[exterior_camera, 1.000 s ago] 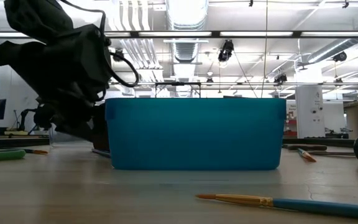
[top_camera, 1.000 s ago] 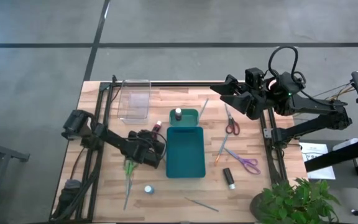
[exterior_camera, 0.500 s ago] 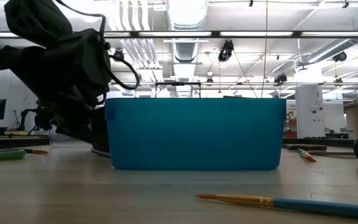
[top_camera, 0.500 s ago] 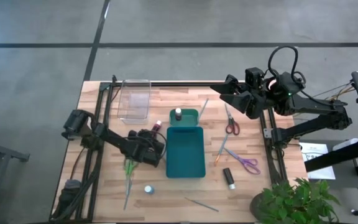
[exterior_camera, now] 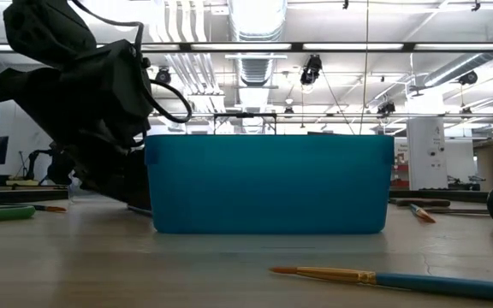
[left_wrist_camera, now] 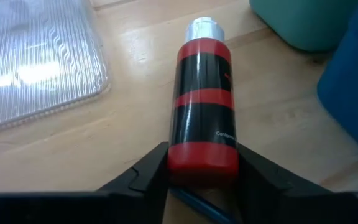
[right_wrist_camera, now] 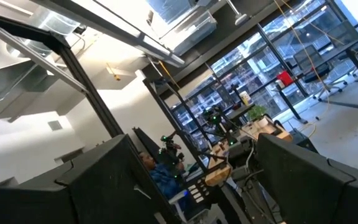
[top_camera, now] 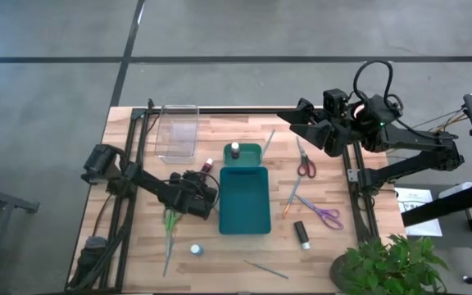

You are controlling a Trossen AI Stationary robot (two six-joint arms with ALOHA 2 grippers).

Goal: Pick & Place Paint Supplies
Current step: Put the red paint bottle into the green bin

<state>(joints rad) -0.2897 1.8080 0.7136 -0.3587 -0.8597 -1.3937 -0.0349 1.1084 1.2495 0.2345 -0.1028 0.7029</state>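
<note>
The wooden table (top_camera: 220,246) carried the teal tray (top_camera: 245,201) at its middle, with the clear plastic box (top_camera: 177,131) near the far left corner. The left arm reached low across the table, its left gripper (left_wrist_camera: 202,163) just left of the tray and level with its far end. The right arm stood raised above the far right side, and the right gripper (right_wrist_camera: 191,180) had its fingers spread wide with nothing between them, pointed out at the room.

In the left wrist view the left gripper's two fingers (left_wrist_camera: 143,176) pressed against both sides of the base of a red-and-black paint bottle (left_wrist_camera: 202,115) (it lay on its side on the wood, silver cap pointing away from the gripper), so the jaws were closed on it. That bottle lay between the box and the tray, close to the tray's far left corner.

Green-handled scissors (top_camera: 170,220) lay just left of the gripper. Red-handled scissors (top_camera: 304,164) and purple-handled scissors (top_camera: 326,215) lay right of the tray, a brush (top_camera: 292,197) between them and the tray. A black bottle (top_camera: 301,234) lay nearer the front edge, a white-capped bottle (top_camera: 234,150) stood in a small green tray beyond the teal tray, a blue bottle (top_camera: 195,248) stood front left, and a thin brush (exterior_camera: 383,278) lay at the front.
</note>
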